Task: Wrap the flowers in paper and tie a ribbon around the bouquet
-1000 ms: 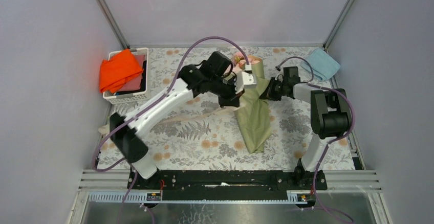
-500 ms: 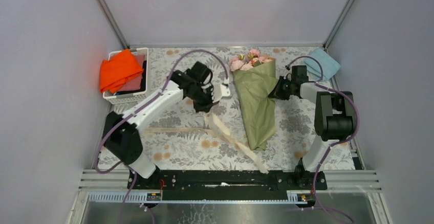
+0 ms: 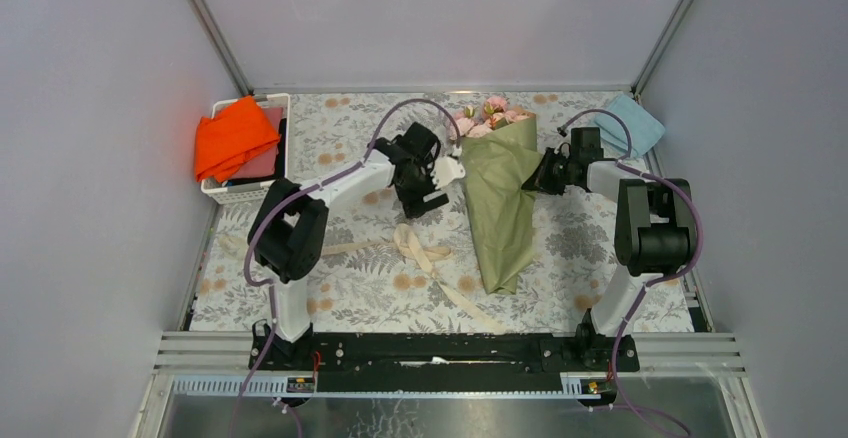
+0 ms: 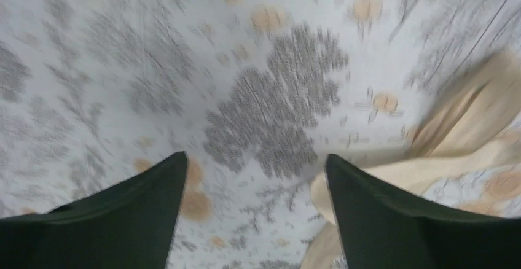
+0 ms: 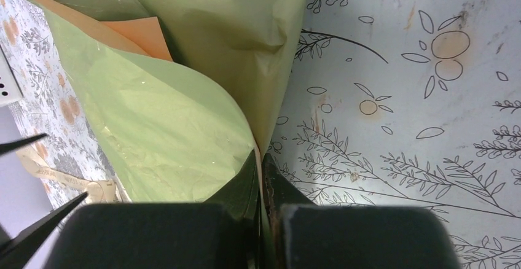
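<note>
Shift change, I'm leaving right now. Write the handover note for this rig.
Left tool: open, empty, over the table by the ribbon.
Right tool: shut on the paper edge of the bouquet.
Done: flowers wrapped in the paper cone, lying on the table.
Left: ribbon lies loose to the left of the bouquet, not around it; wrap and tie it.

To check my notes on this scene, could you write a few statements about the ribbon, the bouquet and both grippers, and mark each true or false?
1. The ribbon is tied around the bouquet. False: it lies loose beside it.
2. The right gripper is shut on the paper. True.
3. The left gripper holds the ribbon. False: its jaws are open and empty.
4. The orange cloth lies in the basket. True.
</note>
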Available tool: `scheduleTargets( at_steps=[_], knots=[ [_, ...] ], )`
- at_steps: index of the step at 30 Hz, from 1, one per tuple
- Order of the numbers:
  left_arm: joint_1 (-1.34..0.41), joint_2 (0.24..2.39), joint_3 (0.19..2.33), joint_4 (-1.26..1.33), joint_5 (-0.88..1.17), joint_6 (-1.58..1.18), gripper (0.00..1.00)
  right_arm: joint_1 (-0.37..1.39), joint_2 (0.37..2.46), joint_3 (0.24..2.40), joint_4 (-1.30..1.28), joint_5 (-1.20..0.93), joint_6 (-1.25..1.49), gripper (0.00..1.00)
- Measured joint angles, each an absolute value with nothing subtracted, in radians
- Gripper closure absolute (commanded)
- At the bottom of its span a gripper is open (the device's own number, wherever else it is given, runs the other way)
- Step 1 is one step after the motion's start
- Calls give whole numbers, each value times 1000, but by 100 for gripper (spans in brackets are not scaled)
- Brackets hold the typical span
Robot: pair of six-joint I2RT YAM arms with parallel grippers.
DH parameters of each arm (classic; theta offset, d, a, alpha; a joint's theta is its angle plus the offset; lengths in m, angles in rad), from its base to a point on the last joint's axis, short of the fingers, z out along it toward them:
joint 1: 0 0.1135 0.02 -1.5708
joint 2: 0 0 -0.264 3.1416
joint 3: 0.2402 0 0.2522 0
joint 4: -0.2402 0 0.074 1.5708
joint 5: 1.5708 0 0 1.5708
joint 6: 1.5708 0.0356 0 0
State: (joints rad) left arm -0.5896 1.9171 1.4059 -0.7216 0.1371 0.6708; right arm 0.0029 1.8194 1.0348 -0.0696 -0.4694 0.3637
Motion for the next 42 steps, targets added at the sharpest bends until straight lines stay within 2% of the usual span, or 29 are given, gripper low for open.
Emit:
scheduleTargets(
  at_steps=[9, 15, 20, 22, 24, 26, 28, 29, 30, 31, 34, 35, 42],
  knots=[
    [-548, 1938, 1599, -531, 385, 225, 1, 3, 1819, 1011, -38, -498, 379, 100],
    [-547, 2092, 1605, -353, 470, -104, 1, 3, 1819, 977, -22, -503, 383, 100],
    [-548, 2216, 1636, -309, 495, -258, 1, 2, 1819, 953, 9, -516, 391, 100],
    [-545, 2236, 1673, -292, 500, -300, 3, 3, 1819, 950, 13, -517, 394, 94],
    [-543, 2264, 1694, -273, 521, -339, 11, 3, 1819, 948, 14, -517, 399, 78],
    [-541, 2286, 1703, -245, 558, -377, 22, 3, 1821, 945, 19, -516, 407, 66],
    [-541, 2299, 1705, -223, 585, -414, 34, 2, 1828, 942, 22, -516, 410, 58],
    [-542, 2307, 1704, -212, 598, -430, 41, 2, 1836, 942, 28, -526, 419, 58],
    [-542, 2312, 1704, -206, 604, -444, 49, 1, 1839, 942, 39, -536, 423, 59],
    [-540, 2332, 1702, -181, 632, -478, 69, -1, 1852, 942, 70, -562, 430, 75],
    [-538, 2337, 1701, -168, 654, -504, 92, -1, 1866, 942, 97, -589, 439, 100],
    [-537, 2339, 1702, -159, 668, -511, 99, -1, 1884, 942, 120, -606, 450, 100],
    [-500, 2348, 1746, -177, 729, -533, 100, 28, 1906, 978, 162, -645, 496, 100]
  ],
)
